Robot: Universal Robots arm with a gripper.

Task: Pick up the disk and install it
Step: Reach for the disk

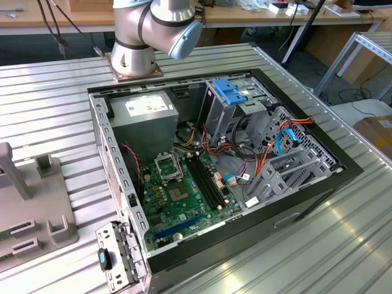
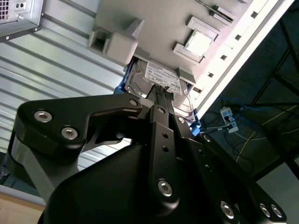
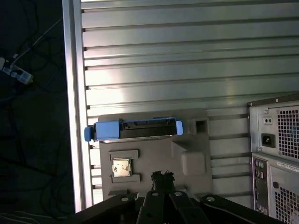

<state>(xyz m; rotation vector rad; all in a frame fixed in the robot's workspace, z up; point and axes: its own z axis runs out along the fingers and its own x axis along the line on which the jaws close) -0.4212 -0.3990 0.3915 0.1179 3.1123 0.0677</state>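
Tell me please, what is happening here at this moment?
A robot arm is working on a metal table that carries an open computer case. In the first wrist view its gripper hangs over a grey holder with the jaws shut and holding nothing. The disk, in its blue carrier, sits in that holder near the table's edge and is not yet picked up.

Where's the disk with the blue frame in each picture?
Second wrist view: the disk shows its white label, at the grey tray's edge.
First wrist view: the disk is edge-on at that tray's edge.
Exterior view: the tray, the shared landmark, sits at the exterior view's left.
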